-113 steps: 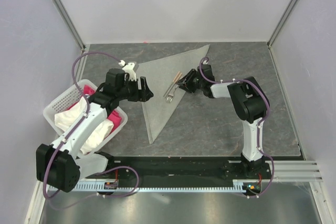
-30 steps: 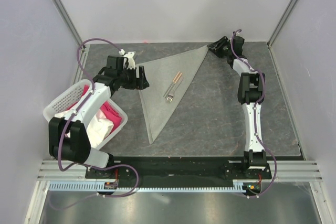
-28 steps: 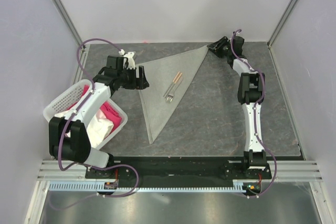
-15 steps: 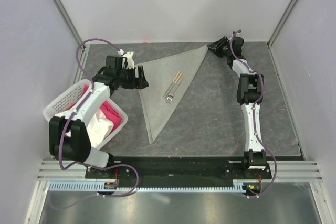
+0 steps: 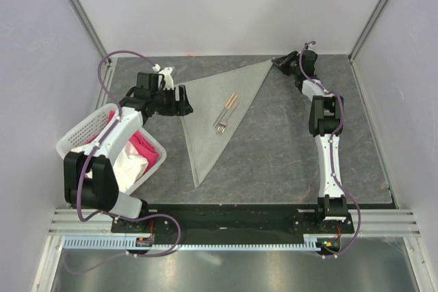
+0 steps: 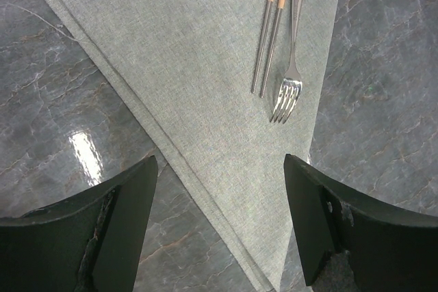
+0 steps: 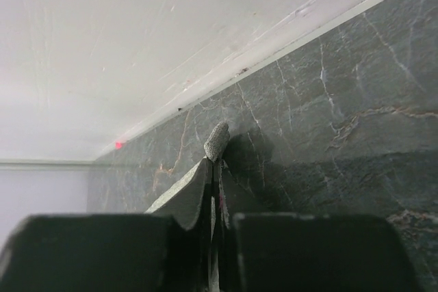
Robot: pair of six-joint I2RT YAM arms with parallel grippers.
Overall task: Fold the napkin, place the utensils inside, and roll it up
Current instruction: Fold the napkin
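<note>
1. While the right hand is clamped on the far corner of the napkin, its own wrist view shows only a blurred nub of grey-green cloth poking up between dark fingers. From above, the fingertips can be seen meeting at the corner.
2. Folded into a triangle, the napkin lies flat on the counter, with its near tip at the bottom of the left wrist view.
3. The utensils, a fork beside two wood-handled sticks, rest on the cloth close to its right edge. Their handles run off the top of the left wrist view.
4. The left hand hangs spread wide above the napkin's left edge, where a doubled fold line shows.
5. The pinched corner sits close to the back wall, and open counter stretches to the right of the cloth.
6. A white basket holding a pink cloth and a white cloth sits under the left arm, which hides part of its rim.
</note>
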